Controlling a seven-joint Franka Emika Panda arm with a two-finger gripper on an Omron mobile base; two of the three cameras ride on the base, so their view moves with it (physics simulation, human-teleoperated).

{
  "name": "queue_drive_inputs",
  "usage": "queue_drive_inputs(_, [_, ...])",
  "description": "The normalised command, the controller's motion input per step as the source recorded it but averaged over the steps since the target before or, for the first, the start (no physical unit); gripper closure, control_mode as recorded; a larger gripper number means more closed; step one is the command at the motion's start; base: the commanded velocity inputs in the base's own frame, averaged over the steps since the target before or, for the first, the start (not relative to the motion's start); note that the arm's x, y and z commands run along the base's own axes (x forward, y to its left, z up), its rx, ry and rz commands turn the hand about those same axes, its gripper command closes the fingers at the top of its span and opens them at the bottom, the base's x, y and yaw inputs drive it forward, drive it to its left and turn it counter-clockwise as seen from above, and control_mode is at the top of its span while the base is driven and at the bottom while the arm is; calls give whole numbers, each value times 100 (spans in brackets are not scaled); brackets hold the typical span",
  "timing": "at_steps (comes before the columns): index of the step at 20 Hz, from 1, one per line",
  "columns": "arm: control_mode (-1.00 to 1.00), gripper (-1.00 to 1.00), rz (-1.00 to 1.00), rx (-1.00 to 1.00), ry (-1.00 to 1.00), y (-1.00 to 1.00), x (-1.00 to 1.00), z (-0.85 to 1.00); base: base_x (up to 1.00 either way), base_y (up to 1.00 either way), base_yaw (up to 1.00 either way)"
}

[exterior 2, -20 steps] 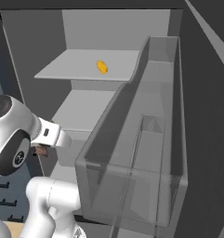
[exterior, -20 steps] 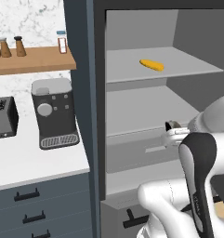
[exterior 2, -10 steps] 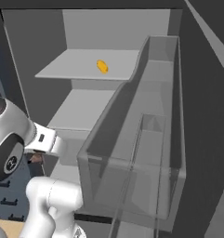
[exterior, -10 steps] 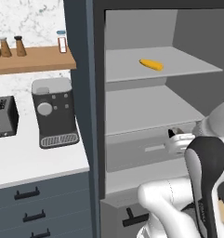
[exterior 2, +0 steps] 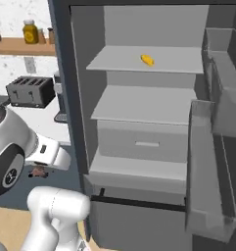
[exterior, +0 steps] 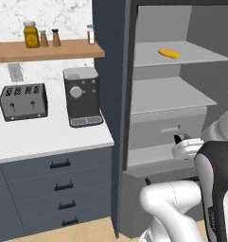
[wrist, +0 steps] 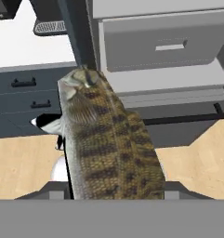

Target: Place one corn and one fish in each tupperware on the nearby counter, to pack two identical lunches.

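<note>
A brown-grey fish with a mottled back stands between the jaws of my gripper, which is shut on it, head end pointing away from the hand. In the right base view the gripper hangs low at the left, in front of the counter, with a bit of the fish showing under it. The hand also sits low at the right of the left base view, by the open fridge. One yellow corn lies on the fridge's top shelf. The tupperware is out of view.
The white counter carries a toaster and a coffee machine, over dark drawers. A wooden shelf holds bottles. The fridge door stands open at the right, with a grey drawer inside.
Both base views have swung, so the camera moved: the counter and toaster now show more fully. The hand with the fish has sunk lower and drawn back from the fridge.
</note>
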Motion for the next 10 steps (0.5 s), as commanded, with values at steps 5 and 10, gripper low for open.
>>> queue_drive_inputs(5, [100, 100, 0, 0, 0, 0, 0, 0, -33, 100, 5])
queue_drive_inputs(10, [100, 100, 0, 0, 0, 0, 0, 0, -1, 100, 0])
